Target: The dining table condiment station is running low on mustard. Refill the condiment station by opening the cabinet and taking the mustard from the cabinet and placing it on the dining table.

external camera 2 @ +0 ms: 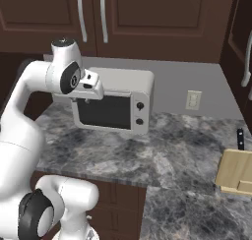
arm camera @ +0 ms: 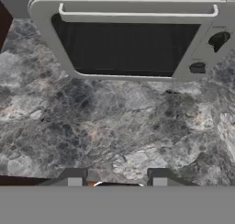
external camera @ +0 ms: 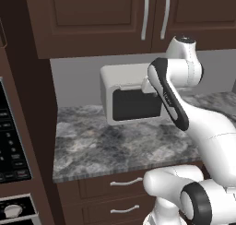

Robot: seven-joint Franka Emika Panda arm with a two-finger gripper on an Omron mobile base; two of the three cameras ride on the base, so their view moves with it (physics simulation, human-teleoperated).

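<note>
White toaster oven (external camera 2: 114, 104) on grey marbled counter (external camera 2: 177, 150) — wall outlet (external camera 2: 193, 100) behind, wooden knife block (external camera 2: 237, 174) at right.

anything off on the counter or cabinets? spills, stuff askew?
Nothing stands out. The toaster oven sits square on the counter, its door shut. The cabinet doors are closed, and the knife block rests at the right.

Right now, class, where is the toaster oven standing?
The toaster oven stands on the grey marbled counter against the back wall, below the closed dark brown cabinet; in the right base view a wall outlet is to its right.
</note>
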